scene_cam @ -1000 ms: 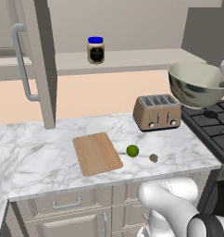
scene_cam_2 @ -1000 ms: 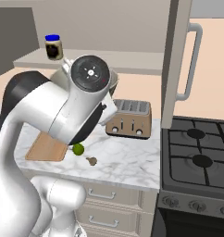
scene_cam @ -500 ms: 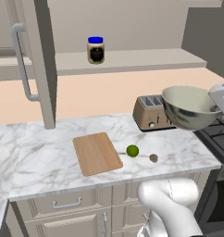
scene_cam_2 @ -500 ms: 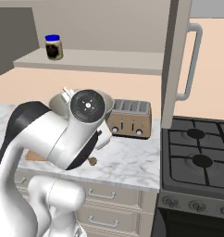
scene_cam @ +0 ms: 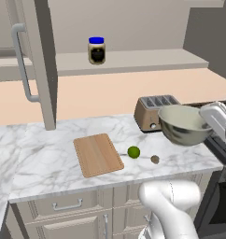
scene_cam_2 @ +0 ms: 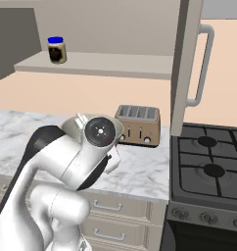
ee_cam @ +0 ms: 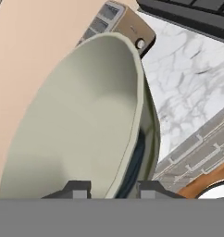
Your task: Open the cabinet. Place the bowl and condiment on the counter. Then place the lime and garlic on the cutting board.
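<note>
A: Change since half a second back? Bowl sits lower, just in front of the toaster, above the counter; whether it touches the marble, cannot tell.

B: Gripper clamped on the bowl's rim, one finger inside, one outside; arm hides the board and lime in the right view.

A: Left view: condiment on the open cabinet shelf; lime and garlic beside the cutting board; stove to the right.
</note>
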You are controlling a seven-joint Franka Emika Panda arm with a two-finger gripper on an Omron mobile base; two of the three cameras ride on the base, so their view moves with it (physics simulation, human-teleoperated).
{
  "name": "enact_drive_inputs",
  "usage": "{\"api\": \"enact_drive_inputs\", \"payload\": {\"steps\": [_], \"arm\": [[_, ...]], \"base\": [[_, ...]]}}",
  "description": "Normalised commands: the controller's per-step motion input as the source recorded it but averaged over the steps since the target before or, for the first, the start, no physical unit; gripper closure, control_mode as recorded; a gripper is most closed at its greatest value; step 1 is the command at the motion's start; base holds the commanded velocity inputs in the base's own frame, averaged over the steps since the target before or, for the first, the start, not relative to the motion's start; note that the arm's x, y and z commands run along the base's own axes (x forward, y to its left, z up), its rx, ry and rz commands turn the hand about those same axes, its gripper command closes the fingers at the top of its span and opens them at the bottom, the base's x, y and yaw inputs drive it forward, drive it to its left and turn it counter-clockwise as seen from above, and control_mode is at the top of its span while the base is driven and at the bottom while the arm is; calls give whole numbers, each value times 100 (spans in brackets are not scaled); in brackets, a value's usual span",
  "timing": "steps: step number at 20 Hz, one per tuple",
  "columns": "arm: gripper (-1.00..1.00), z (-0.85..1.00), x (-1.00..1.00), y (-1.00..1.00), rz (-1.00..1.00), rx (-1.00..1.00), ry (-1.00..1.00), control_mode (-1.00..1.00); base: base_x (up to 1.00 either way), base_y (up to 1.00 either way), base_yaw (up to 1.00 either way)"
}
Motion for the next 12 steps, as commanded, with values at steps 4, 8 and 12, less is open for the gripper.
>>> {"api": "enact_drive_inputs", "payload": {"steps": [4, 8, 12], "arm": [[100, -78, 52, -9, 0, 0, 15, -100], [100, -64, 40, -20, 0, 0, 14, -100], [100, -31, 19, -36, 0, 0, 9, -100]], "base": [[0, 0, 0], [0, 0, 0], [0, 0, 0]]}}
